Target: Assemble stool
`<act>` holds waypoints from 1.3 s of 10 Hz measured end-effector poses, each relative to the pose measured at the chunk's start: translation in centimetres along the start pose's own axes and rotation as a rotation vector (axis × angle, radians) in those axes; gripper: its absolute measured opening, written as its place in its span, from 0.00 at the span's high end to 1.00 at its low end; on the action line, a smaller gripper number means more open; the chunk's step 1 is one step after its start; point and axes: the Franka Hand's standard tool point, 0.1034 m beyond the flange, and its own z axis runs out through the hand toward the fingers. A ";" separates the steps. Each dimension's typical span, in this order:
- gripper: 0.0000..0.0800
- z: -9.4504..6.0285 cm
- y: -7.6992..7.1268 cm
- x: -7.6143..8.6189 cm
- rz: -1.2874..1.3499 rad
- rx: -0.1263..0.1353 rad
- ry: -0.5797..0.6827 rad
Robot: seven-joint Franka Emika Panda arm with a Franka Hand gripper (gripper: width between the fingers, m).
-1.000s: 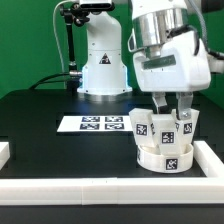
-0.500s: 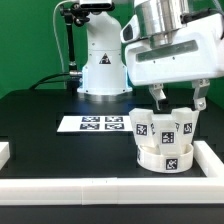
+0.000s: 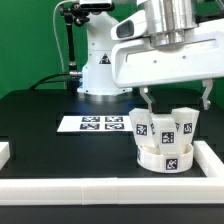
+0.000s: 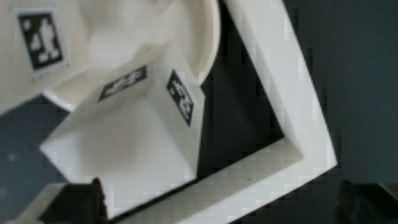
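Observation:
The white stool stands upside down near the exterior view's right, its round seat [image 3: 163, 156] on the black table and its tagged legs [image 3: 165, 127] pointing up. My gripper [image 3: 177, 97] hangs just above the legs, open and holding nothing, one finger [image 3: 147, 98] over the left leg and the other at the right. In the wrist view the stool [image 4: 107, 90] lies below the gripper [image 4: 217, 205], whose dark fingertips [image 4: 77, 200] show wide apart. Nothing is between them.
The marker board [image 3: 95, 124] lies flat on the table to the left of the stool. White border rails run along the front [image 3: 100, 188] and the right [image 3: 213, 158], close by the stool. The arm's white base [image 3: 105, 70] stands behind.
My gripper has lifted off the legs and swung round, so its body now lies wide across the view. The jaws opened slightly. The stool has not moved.

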 end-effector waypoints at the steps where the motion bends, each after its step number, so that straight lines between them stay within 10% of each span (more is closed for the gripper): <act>1: 0.19 -0.1 -0.3 0.1 -0.118 -0.016 0.003; 7: 0.19 -0.1 -0.3 0.2 -0.593 -0.043 0.001; 13: 0.19 0.5 0.3 -0.6 -1.264 -0.138 -0.108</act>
